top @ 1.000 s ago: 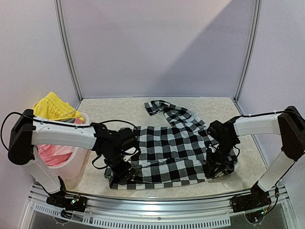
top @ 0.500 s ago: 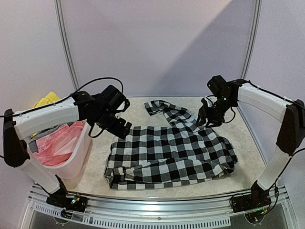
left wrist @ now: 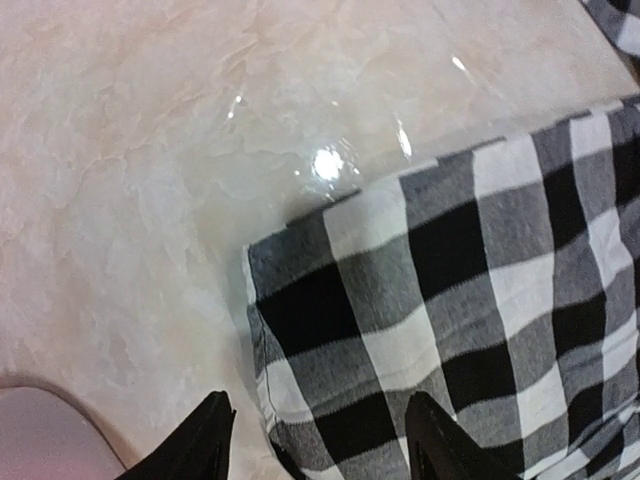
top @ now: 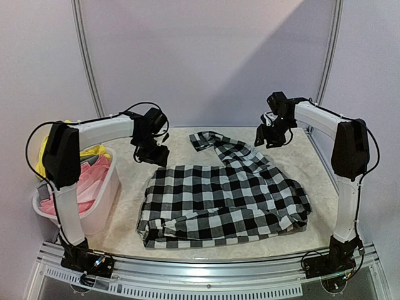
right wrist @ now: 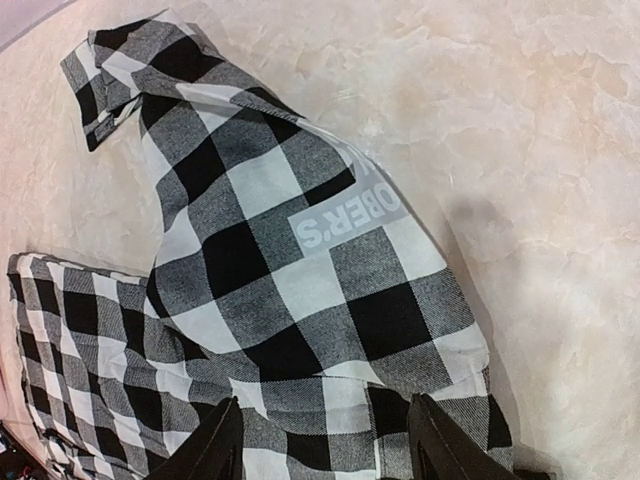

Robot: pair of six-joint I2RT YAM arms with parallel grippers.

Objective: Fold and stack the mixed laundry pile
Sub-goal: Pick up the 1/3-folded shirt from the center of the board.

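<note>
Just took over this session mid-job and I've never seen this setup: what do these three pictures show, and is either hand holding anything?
Two white robot arms are bolted at the near edge of a table. The wide picture is from a fixed camera above and behind them. Each close-up is from a camera on one wrist, with its dark fingertips at the bottom. A black-and-white checked shirt lies on the table, and a white basket on the left holds a pink garment. The left hand hovers over the shirt's far left corner, the right hand over its lettered far part. Both hands are open and hold nothing.
</note>
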